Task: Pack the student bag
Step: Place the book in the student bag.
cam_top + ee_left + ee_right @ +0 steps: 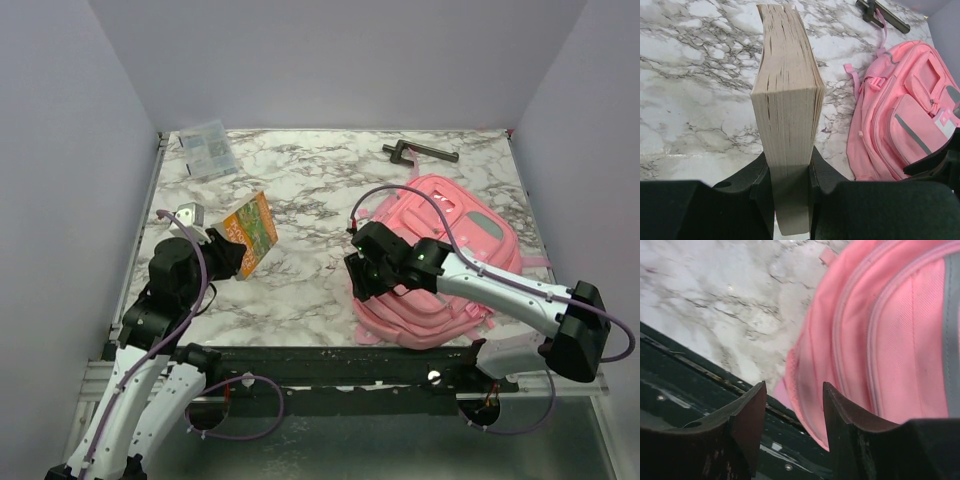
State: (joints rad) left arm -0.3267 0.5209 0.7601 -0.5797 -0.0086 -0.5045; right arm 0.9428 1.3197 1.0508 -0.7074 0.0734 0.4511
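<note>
The student bag [480,235] lies flat, front up, on the right of the table [320,190], hard against its near edge. The right pincer [792,405] hangs partly open and empty at the bag's near-left corner. Well to the left, the left pincer [789,187] clamps a thick book [787,90] by its lower end. No opening shows; a tug on soft fabric could drag the bag off the edge, or the book could pivot loose. The table is glossy marble, the walls plain and pale.
</note>
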